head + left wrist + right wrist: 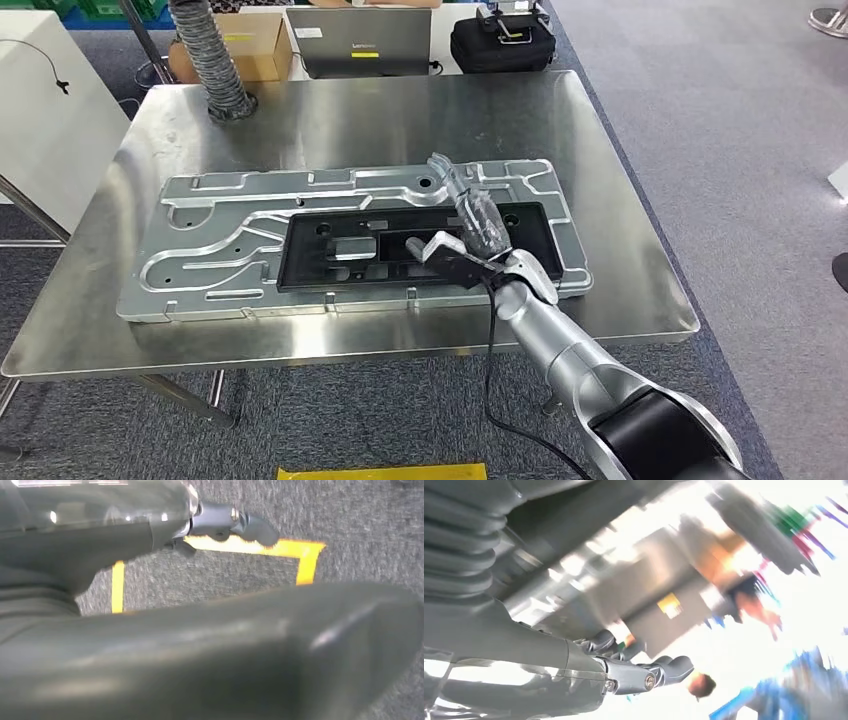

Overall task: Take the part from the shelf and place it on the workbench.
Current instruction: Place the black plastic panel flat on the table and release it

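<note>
My right hand (470, 225) reaches over the right end of the black plastic frame (410, 245), which lies flat on the big ribbed aluminium panel (215, 235) on the steel workbench (400, 115). From the head view I cannot tell whether my fingers (455, 185) grip the frame or only hover above its right end; they point towards about twelve o'clock, seemingly stretched out rather than curled, but the wrist hides the contact. In the right wrist view my fingertips (674, 666) curl a little with nothing plainly between them.

My left hand (227, 522) hangs beside me over grey carpet with a yellow tape outline (300, 555), holding nothing, fingers loosely bent.

I judge the part is already set down, so the risk lies in pulling away. If a finger is hooked in one of the frame's cut-outs, lifting my hand could drag the frame towards the six o'clock edge, or tip its right end up and let it clatter on the panel. The black cable (490, 370) looping from my wrist hangs near the table edge at five o'clock and could snag there.
</note>
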Controlling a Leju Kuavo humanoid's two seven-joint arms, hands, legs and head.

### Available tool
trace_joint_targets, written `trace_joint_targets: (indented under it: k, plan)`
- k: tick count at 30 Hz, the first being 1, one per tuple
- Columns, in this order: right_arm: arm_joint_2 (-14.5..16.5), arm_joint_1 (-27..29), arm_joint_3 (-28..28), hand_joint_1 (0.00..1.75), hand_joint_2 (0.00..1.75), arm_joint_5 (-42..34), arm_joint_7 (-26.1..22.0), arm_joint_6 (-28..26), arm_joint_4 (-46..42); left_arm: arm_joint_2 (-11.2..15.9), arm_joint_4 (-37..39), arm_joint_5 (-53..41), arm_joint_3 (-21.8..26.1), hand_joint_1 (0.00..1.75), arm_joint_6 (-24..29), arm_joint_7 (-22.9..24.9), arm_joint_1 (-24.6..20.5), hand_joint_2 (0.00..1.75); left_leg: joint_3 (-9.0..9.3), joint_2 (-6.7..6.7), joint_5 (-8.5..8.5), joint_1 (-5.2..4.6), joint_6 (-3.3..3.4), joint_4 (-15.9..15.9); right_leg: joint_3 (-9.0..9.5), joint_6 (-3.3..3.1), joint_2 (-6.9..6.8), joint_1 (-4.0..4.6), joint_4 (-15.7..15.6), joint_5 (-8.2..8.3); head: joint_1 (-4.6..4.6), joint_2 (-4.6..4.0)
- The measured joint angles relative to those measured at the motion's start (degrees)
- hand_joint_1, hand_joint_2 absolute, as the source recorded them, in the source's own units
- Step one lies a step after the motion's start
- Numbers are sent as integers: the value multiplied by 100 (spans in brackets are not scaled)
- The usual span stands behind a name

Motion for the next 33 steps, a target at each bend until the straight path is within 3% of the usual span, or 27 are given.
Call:
trace_joint_targets:
  k: [3, 5, 7, 8, 9, 10, 12, 13, 15, 18, 20, 22, 23, 24, 25, 27, 29, 33]
  plan:
    - [-244, 342, -275, 0, 0, -1305, -5, 256, -1472, 2, 0, 28, -37, 0, 40, 15, 12, 0, -38, -3, -68, -2, -85, 70, 26, -50, -17, -53, -87, 57, -1, 1]
    - [-442, 541, -562, 0, 0, -1903, 1, 333, -2524, 1, 0, 74, -48, 0, 64, -2, 31, 0, -251, -3, -371, 33, -155, 560, 49, -81, -40, -89, -132, 82, 0, -1]
    - [-635, 762, -886, 0, 0, -2257, -20, 330, -3425, 1, 0, 137, -49, 0, 74, -26, 52, 0, -577, -2, -703, 89, -220, 1307, 49, -90, -48, -94, -133, 78, -1, -1]
    - [-720, 892, -1039, 0, 0, -2361, -37, 312, -3802, 1, 0, 172, -49, 0, 75, -36, 68, 0, -675, -1, -750, 114, -244, 1529, 54, -83, -48, -98, -132, 72, -1, 0]
    - [-797, 1035, -1195, 0, 0, -2446, -52, 293, -4160, 1, 0, 205, -48, 0, 75, -48, 85, 0, -674, 0, -685, 137, -262, 1539, 62, -71, -43, -104, -131, 63, -2, 0]
    - [-866, 1184, -1360, 0, 0, -2512, -62, 257, -4507, 2, 0, 235, -46, 0, 74, -60, 97, 0, -567, 0, -523, 156, -274, 1323, 78, -51, -38, -115, -128, 50, -2, 0]
    - [-963, 1477, -1740, 0, 0, -2519, -76, -16, -5147, 2, 0, 305, -38, 0, 56, -97, 111, 0, -183, -4, -160, 168, -273, 563, 112, 13, -29, -126, -115, 8, -2, -1]
    - [-992, 1631, -1948, 0, 0, -2459, -79, -255, -5418, 2, 0, 340, -31, 0, 36, -122, 113, 0, -25, -10, -75, 162, -247, 247, 119, 51, -29, -123, -105, -10, -1, -1]
    - [-1022, 2000, -2411, 0, 0, -2181, -84, -910, -5887, -1, 0, 416, -7, 0, -20, -180, 122, 0, 93, -28, -93, 140, -172, 8, 121, 127, -36, -104, -103, -23, 0, -1]
    - [-1060, 2628, -3106, 0, 0, -1739, -84, -1717, -6300, -15, 0, 476, 40, 0, -97, -246, 142, 0, 110, -39, -85, 143, -33, -35, 125, 231, -46, -124, -53, -101, 0, 0]
    - [-1074, 3041, -3568, 0, 0, -1677, -83, -1902, -6409, -27, 0, 479, 59, 0, -130, -251, 143, 0, 119, -33, -54, 143, 32, -66, -55, 263, -29, -137, 390, -412, 1, -1]
    - [-1073, 3498, -4030, 0, 0, -1691, -76, -1940, -6426, -31, 0, 481, 63, 0, -140, -239, 137, 0, 96, -40, -41, 116, 70, -63, -387, 275, -18, -137, 1120, -783, 1, 0]
    - [-1067, 3741, -4254, 0, 0, -1680, -72, -1942, -6416, -33, 0, 485, 64, 0, -140, -231, 144, 0, 81, -48, -37, 99, 83, -57, -513, 274, -16, -137, 1389, -872, 1, -1]
    - [-1050, 3967, -4495, 0, 0, -1651, -68, -1941, -6388, -37, 0, 490, 64, 0, -139, -224, 154, 0, 65, -54, -35, 81, 91, -48, -560, 267, -14, -136, 1490, -865, 1, 0]
    - [-1025, 4172, -4732, 0, 0, -1607, -66, -1938, -6349, -43, 0, 493, 64, 0, -139, -217, 164, 0, 49, -59, -34, 65, 94, -37, -497, 252, -14, -134, 1369, -756, 1, 0]
    - [-957, 4449, -5133, 0, 0, -1529, -65, -1930, -6264, -55, 0, 507, 64, 0, -138, -202, 162, 0, 32, -57, -32, 42, 90, -14, -99, 203, -15, -127, 616, -404, 1, 0]
    - [-877, 4646, -5427, 0, 0, -1508, -65, -1930, -6187, -62, 0, 540, 60, 0, -135, -186, 141, 0, 26, -51, -24, 17, 56, 3, 198, 155, -15, -95, 41, -196, 0, -1]
    - [-689, 4981, -5976, 0, 0, -1451, -65, -1938, -5754, -55, 0, 574, 48, 0, -128, -164, 138, 0, 11, -45, -18, 24, -69, 21, 197, 39, -16, -66, -79, -82, 1, 0]
